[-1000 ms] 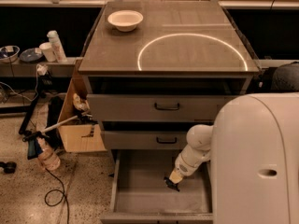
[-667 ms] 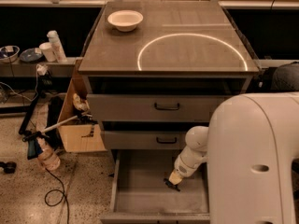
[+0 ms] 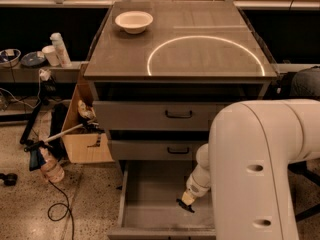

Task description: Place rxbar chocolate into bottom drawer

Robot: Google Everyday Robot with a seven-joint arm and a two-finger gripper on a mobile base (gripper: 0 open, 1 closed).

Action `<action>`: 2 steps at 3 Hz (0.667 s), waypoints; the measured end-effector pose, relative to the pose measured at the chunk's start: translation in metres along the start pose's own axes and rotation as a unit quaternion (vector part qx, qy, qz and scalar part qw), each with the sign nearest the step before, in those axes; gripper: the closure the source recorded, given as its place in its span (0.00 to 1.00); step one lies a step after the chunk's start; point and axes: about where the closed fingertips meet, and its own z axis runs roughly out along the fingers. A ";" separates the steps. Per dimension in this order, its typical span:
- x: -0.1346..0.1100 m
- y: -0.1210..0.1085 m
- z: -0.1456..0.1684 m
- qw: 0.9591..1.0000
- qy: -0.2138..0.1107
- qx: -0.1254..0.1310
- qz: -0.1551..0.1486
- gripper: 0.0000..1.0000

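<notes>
Reaching down into the open bottom drawer, the gripper, its grasp impossible to tell.

We find the bottom drawer standing open, with its left and middle floor bare and reachable from above. The pincer hangs low inside it, right of centre, close to the floor. The robot's white arm fills the right foreground and covers the drawer's right side. The middle drawer and top drawer are closed above the tray's rear. A cardboard box stands left of the cabinet. On the surface, a white bowl occupies the far left corner.
</notes>
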 end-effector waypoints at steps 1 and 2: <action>0.000 0.000 0.000 1.000 0.000 0.000 0.000 1.00; 0.000 -0.005 0.011 1.000 -0.018 0.005 0.014 1.00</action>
